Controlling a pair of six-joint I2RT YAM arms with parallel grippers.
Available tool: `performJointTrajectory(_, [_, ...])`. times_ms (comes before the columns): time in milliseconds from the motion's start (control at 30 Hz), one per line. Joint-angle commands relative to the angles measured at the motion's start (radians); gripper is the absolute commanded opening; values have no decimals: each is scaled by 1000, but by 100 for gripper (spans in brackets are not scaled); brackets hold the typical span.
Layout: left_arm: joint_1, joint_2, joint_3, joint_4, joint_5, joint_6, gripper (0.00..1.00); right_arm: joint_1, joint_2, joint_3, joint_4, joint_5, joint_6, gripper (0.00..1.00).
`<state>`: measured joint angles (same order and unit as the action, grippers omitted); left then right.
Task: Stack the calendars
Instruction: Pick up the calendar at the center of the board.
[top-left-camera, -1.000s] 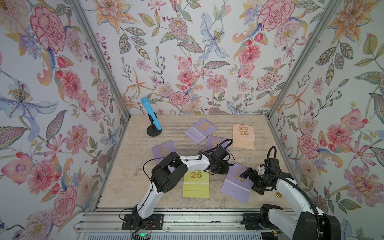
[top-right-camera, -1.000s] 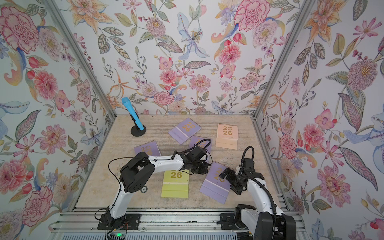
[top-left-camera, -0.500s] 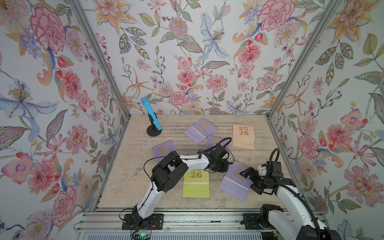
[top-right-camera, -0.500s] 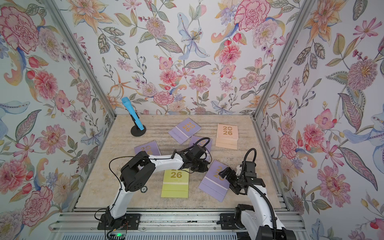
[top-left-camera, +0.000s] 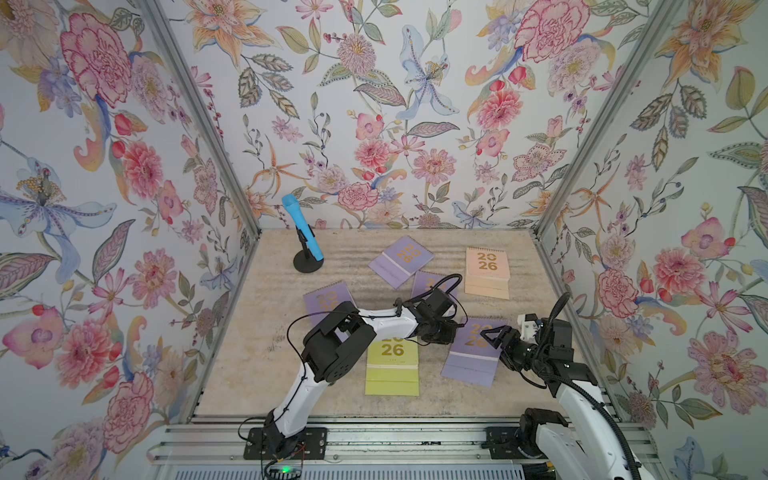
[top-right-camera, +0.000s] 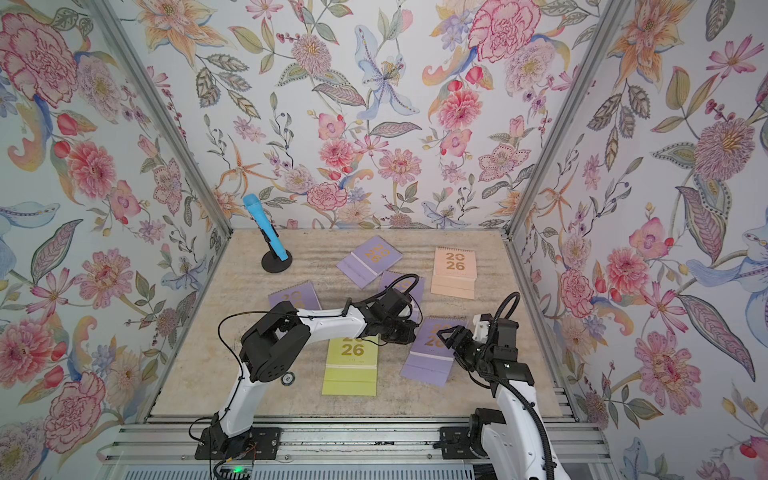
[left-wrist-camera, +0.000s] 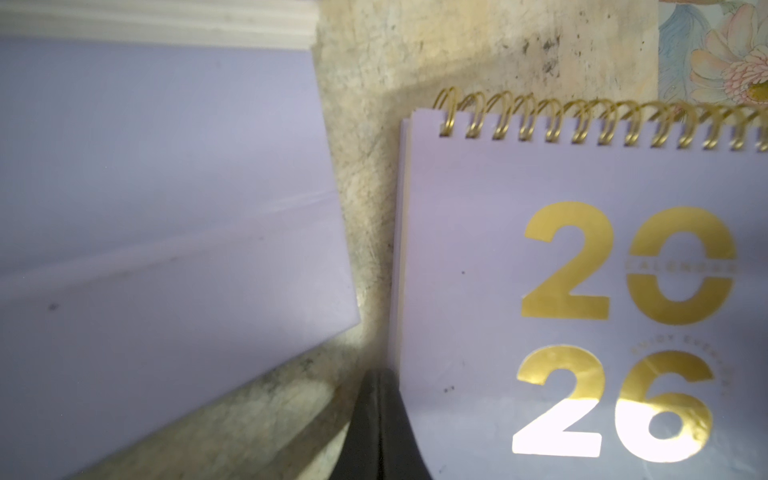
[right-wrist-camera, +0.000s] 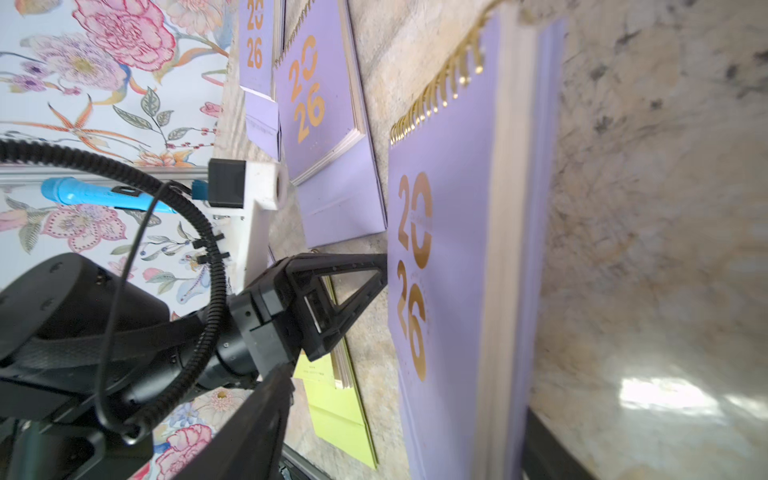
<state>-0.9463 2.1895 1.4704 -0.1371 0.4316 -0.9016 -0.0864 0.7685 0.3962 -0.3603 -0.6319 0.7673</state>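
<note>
In both top views I see the nearest lavender calendar (top-left-camera: 473, 357) (top-right-camera: 428, 361) flat on the surface (top-left-camera: 257, 332), with my left end effector (top-left-camera: 453, 329) at its left edge. The left wrist view shows that end effector pressed together beside the cover. In the right wrist view, my right end effector (right-wrist-camera: 403, 419) is spread astride the calendar's edge.

The left arm (top-left-camera: 386, 322) hides the top edge of the yellow-green calendar (top-left-camera: 392, 368).
</note>
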Motion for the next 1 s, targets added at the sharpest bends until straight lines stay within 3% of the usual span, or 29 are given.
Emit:
performJointTrajectory(0, [-8, 16, -25, -61, 24, 12, 0, 5, 3, 2, 34, 1, 24, 55])
performJointTrajectory(400, [16, -7, -17, -67, 29, 19, 0, 8, 17, 16, -42, 86, -27, 13])
performJointTrajectory(733, [53, -58, -19, -57, 23, 18, 0, 25, 3, 73, -91, 131, -47, 2])
performJointTrajectory(967, [82, -119, -64, -40, 8, 12, 0, 28, 3, 107, -107, 135, -51, 0])
